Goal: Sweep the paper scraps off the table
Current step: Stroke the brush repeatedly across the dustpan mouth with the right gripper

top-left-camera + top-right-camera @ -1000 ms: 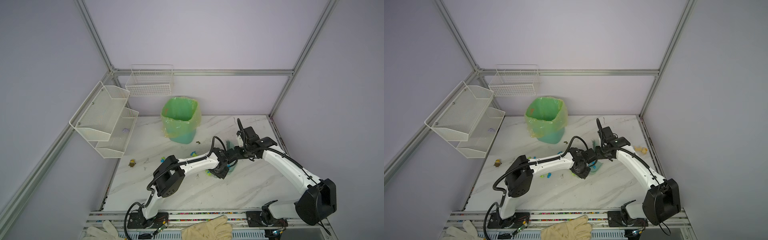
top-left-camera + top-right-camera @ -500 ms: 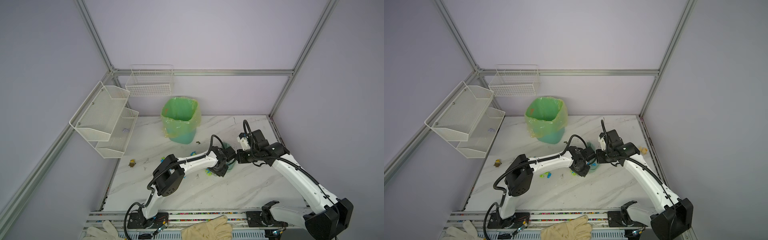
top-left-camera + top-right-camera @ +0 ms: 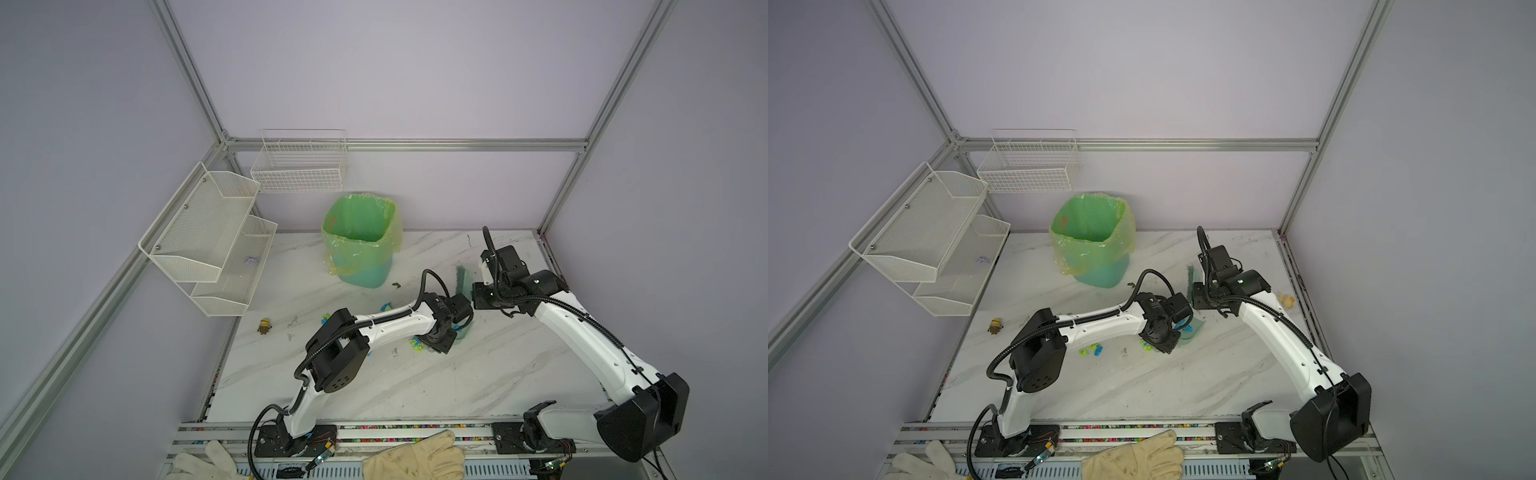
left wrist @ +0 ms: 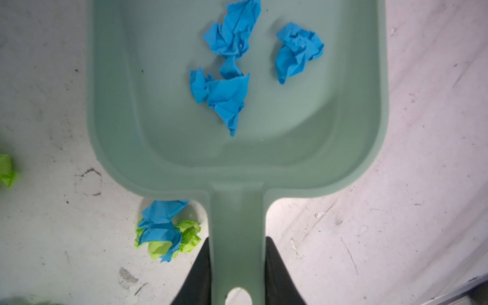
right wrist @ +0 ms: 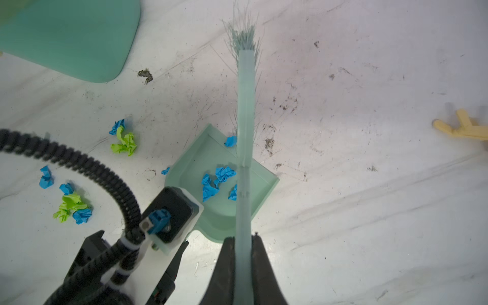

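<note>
My left gripper (image 4: 237, 264) is shut on the handle of a pale green dustpan (image 4: 158, 148) that rests on the white marble table (image 3: 457, 382). Three blue paper scraps (image 4: 227, 92) lie inside the pan. A blue-and-green wad (image 4: 163, 232) sits on the table beside the handle. My right gripper (image 5: 243, 253) is shut on the handle of a pale green brush (image 5: 245, 105), which reaches over the pan with its bristles past the pan's open lip. More scraps (image 5: 124, 140) (image 5: 71, 206) lie on the table beside the left arm, and in a top view (image 3: 1090, 350).
A bin with a green liner (image 3: 361, 245) stands at the back, with a dark speck (image 3: 396, 284) near it. A yellow toy figure (image 3: 264, 326) is at the left edge and a yellowish thing (image 3: 1286, 299) at the right. Wire racks (image 3: 216, 241) hang on the left wall. Gloves (image 3: 415, 459) lie on the front rail.
The right arm has swung out and come back, and its wrist has turned. The brush now stands a little farther back from the pan. The left arm and dustpan have not moved.
</note>
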